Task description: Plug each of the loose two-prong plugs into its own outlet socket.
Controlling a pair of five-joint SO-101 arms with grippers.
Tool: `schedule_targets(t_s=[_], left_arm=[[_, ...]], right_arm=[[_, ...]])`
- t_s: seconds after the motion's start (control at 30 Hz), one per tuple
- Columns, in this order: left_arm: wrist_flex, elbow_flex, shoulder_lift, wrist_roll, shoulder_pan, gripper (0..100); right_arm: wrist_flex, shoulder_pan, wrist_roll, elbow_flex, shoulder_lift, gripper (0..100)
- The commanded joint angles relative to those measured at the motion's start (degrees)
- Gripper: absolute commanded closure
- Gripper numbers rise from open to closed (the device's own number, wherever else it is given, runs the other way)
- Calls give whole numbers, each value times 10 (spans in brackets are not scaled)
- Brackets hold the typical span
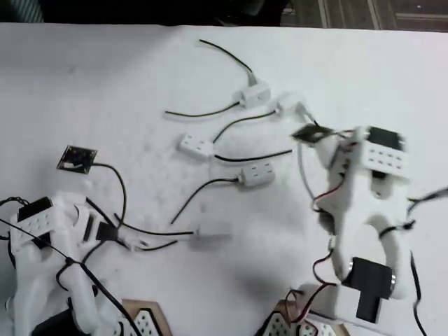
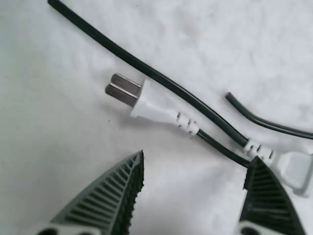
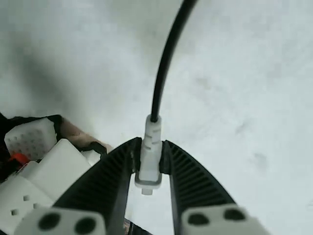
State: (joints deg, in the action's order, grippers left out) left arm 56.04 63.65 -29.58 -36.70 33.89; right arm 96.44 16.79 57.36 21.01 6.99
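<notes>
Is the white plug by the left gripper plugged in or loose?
Loose. The white plug lies on the table with both prongs bare, no socket on them; the open left gripper hangs near it, not touching.

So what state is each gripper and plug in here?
Left gripper: open, by the loose plug.
Right gripper: shut on the held plug.
Held plug: clamped, in no socket.
Loose plug: flat on the table, prongs bare.
</notes>
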Motion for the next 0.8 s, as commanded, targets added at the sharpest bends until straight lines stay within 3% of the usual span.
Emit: schedule_targets(t_s=[0.0,0.3,0.77], left_arm=[[-8,-2,-18,5,4,672],[-7,-2,-18,5,4,672],[-7,-1,-18,5,4,672]], right_arm=[[-28,68,1,21,24,981],[-165,168,5,190,24,981],[-177,79,2,273,23,981]])
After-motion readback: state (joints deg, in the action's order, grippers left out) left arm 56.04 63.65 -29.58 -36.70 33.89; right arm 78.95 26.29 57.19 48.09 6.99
